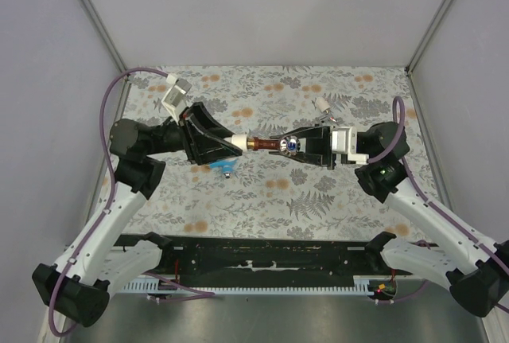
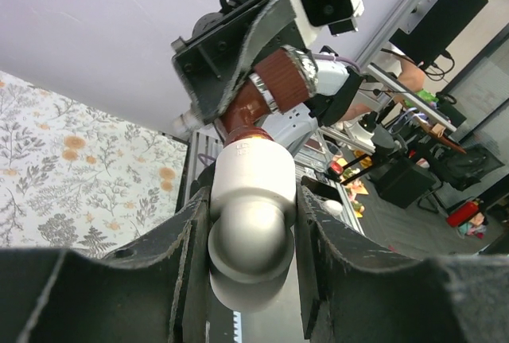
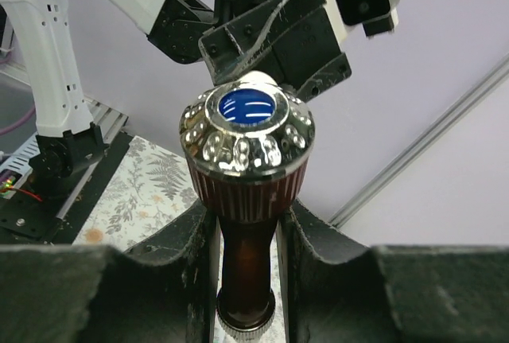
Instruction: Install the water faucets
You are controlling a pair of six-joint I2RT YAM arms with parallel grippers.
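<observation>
One blue faucet lies nearest on the table, not yet installed. Above it my left gripper clamps the white fitting and my right gripper clamps the copper faucet, whose stem enters the fitting, probably mid-threading. Farther back, the white-silver faucet waits.
</observation>
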